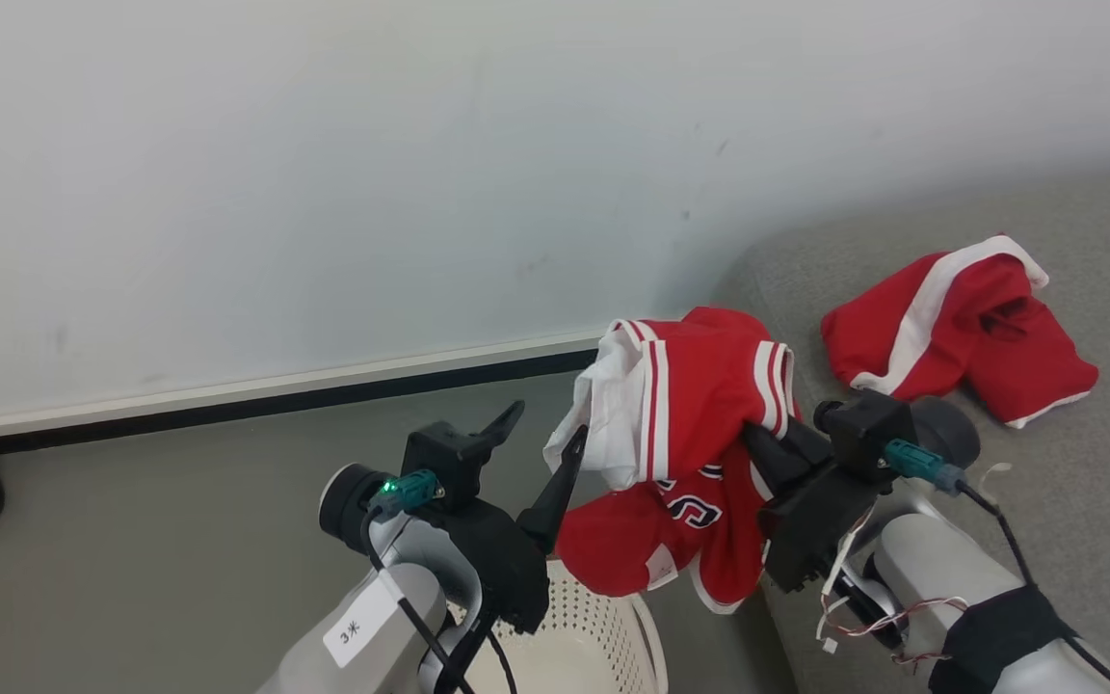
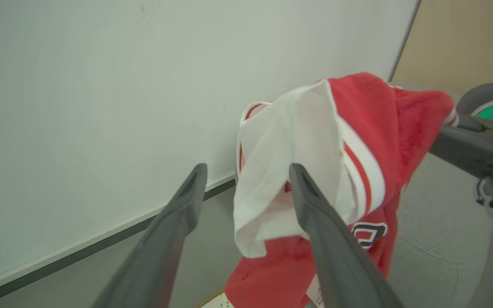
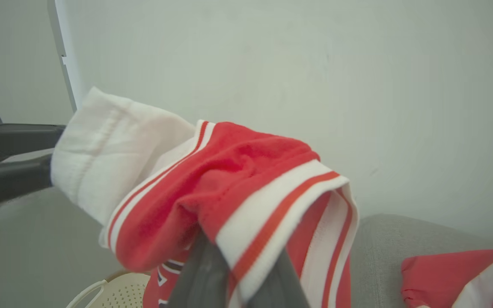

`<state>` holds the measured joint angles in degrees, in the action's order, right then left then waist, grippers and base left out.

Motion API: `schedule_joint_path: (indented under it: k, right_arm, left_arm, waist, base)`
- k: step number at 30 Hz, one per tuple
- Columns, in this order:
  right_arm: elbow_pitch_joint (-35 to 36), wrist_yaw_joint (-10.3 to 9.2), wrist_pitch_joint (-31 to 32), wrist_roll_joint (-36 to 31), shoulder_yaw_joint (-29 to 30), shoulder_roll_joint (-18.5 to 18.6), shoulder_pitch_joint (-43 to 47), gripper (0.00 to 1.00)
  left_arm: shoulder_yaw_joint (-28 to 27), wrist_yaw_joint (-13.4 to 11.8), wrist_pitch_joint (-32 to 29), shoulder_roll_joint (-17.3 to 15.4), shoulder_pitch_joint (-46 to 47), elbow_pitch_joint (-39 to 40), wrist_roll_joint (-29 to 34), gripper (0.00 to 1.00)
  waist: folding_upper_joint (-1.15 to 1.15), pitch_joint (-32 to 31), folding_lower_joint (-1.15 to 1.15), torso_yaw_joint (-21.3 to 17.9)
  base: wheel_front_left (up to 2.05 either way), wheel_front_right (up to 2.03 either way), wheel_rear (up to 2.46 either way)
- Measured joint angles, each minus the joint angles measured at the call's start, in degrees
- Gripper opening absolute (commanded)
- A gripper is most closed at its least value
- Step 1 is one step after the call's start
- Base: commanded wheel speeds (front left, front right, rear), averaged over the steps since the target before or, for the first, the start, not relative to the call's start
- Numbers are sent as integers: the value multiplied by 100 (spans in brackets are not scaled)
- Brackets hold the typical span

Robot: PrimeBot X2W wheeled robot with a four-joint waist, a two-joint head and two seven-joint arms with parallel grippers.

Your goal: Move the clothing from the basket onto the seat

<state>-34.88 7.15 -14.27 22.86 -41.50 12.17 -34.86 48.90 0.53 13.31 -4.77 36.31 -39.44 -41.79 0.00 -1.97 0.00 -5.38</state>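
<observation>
Mid-transfer on the second of two pieces. Lettered jersey pinched in right gripper, fingers closed on the striped hem, tips buried in cloth. Bulk draped at 9 o'clock of that gripper, tail drooping to 6 o'clock toward basket. Rim contact at the lowest fold: can't tell. Left gripper spread wide, holding nothing, moving at 9 o'clock of the jersey with one finger just beside the white panel. Other red garment down on seat, at 2 o'clock of the right gripper, well apart from the basket.

Judged step: carry phase, lift looks done, drop-off pending. Next: swing right arm toward 3 o'clock over the seat, keeping enough height to clear its rounded edge with the tail. Then lower and let go on bare fabric near the first piece. Possible snag of the loose white panel on the left finger, so worth backing left arm off toward 9 o'clock first.
</observation>
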Motion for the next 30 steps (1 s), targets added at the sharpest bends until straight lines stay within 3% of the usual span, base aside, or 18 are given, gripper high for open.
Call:
schedule_joint_path:
  k: [7, 16, 25, 30]
  right_arm:
    - [424, -19, -1, -30, 160, 427, 32, 0]
    - [1028, -219, -2, -152, 390, 1073, 253, 0]
    - [1438, -268, 7, -159, 610, 1536, 375, 0]
    - [1484, -311, 66, -31, 829, 1783, 375, 0]
  left_arm:
    - [73, 53, 60, -52, -402, 237, 12, 100]
    - [100, 46, 98, -57, -759, 641, 62, 100]
    - [-59, -92, 99, -7, -889, 1138, 147, 100]
    - [-38, -108, 99, 43, -889, 1363, 335, 100]
  waist:
    - [0, -16, 0, -322]
    - [0, -41, 0, -912]
    - [0, 6, 0, -1456]
    - [0, 150, 0, -1564]
  base:
    - [0, 0, 0]
    - [0, 0, 0]
    - [0, 0, 0]
    - [0, 0, 0]
